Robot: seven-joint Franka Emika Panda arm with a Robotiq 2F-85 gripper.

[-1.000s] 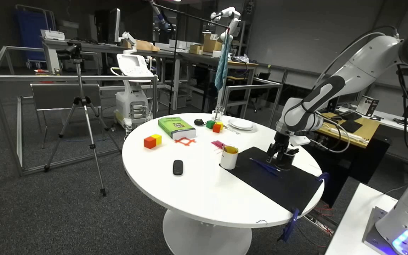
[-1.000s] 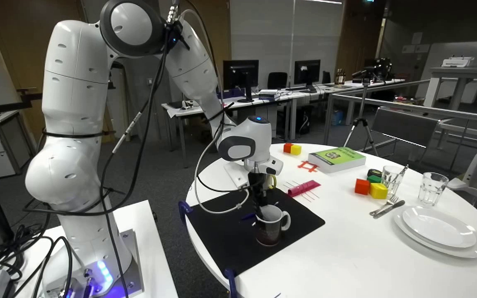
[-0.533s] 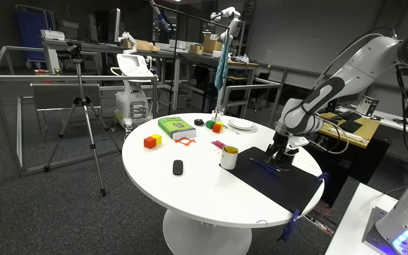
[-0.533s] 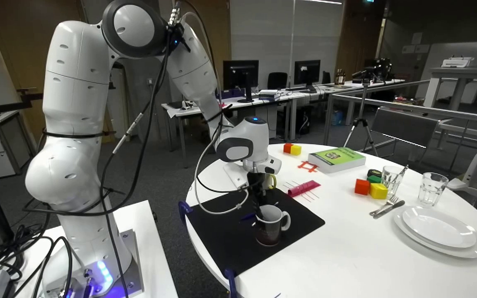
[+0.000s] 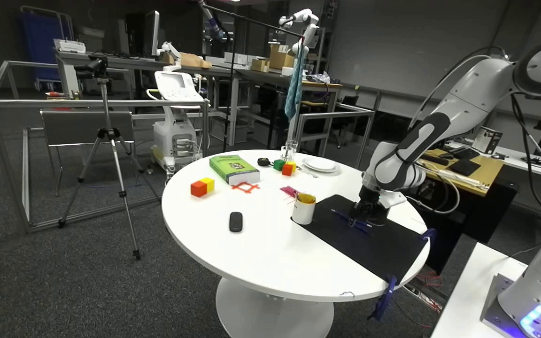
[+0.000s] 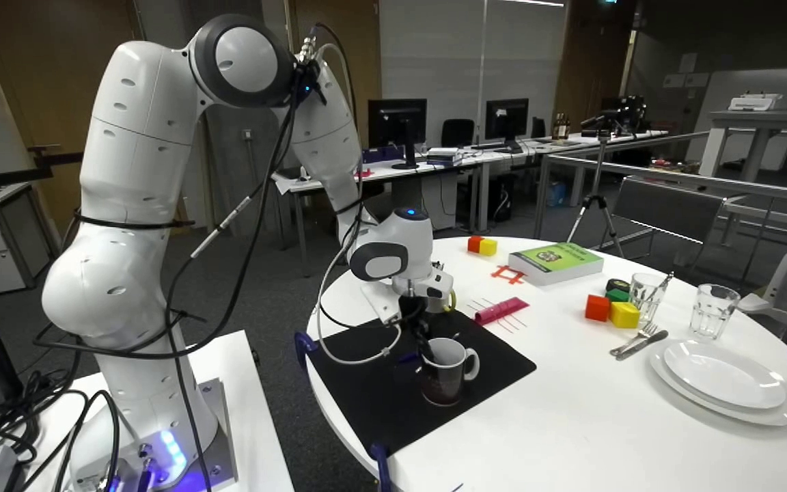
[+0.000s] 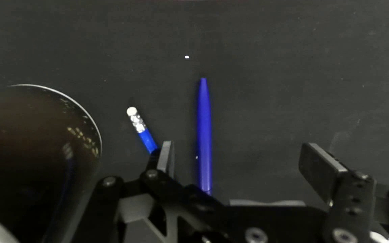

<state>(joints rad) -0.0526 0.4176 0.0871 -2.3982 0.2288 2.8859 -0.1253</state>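
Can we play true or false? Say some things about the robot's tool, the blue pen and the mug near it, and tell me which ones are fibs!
1. The tool is open. True.
2. The wrist view shows a blue pen between the tool's fingers. True.
3. The tool is gripping the pen. False: its fingers stand apart, with a gap on each side of the pen.
4. The mug near the tool stands upright on the black mat. True.
5. The pen is inside the mug. False: it lies on the mat, outside the mug.
6. The mat hides all of the white table. False: it covers only part.
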